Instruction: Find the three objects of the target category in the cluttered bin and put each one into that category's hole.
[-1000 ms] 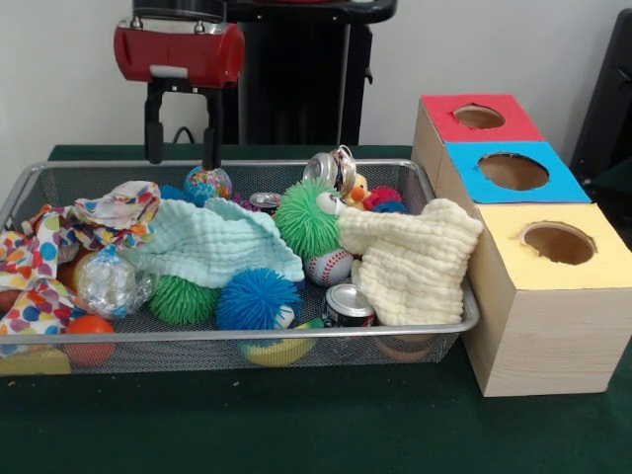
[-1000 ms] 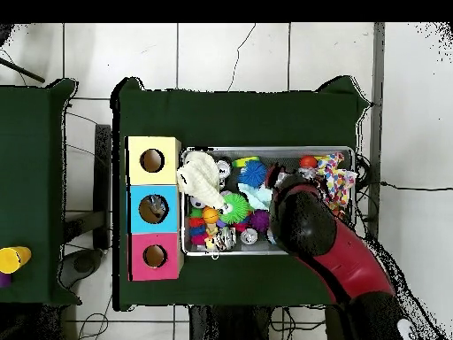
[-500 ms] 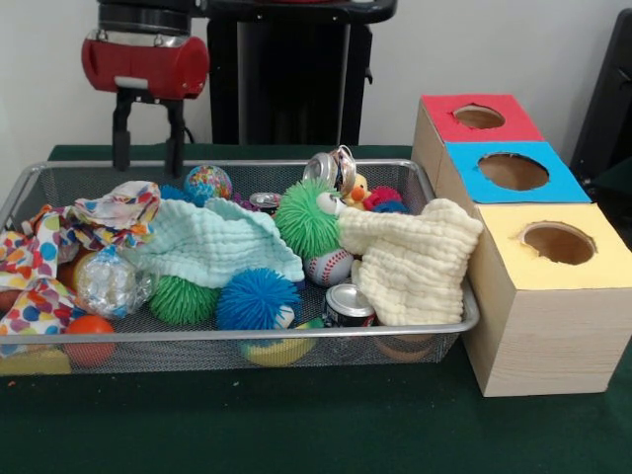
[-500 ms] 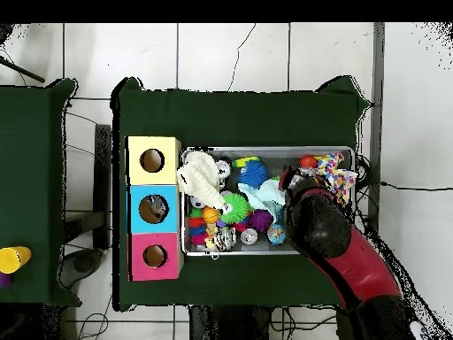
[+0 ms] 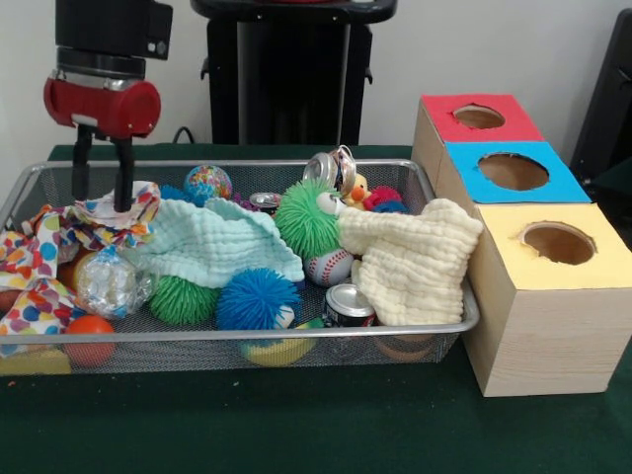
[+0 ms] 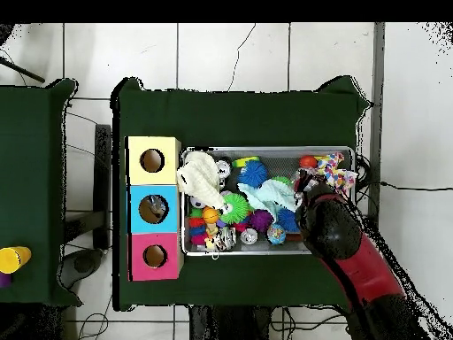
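Bin [image 5: 449, 331] still packed — cloths, spiky balls, cans, baseball [image 5: 329, 266] all inside, and something already visible inside the blue box's hole, so search looks under way. Gripper [image 5: 99, 197] hangs empty, fingers parted, tips at the patterned cloth [image 5: 118, 209] — nothing grasped.

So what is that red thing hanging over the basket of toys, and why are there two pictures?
It is a robot arm, and the black prongs at its end are its claw. The claw is open and holds nothing; it hangs over the colourful polka-dot cloth at one end of the wire basket. One picture is taken from across the table, the other from a camera straight above. The basket holds spiky balls such as the blue one, a baseball, drink cans like this one, and two more cloths, mint green and cream. Beside it stand three boxes with round holes on top: red, blue and yellow.
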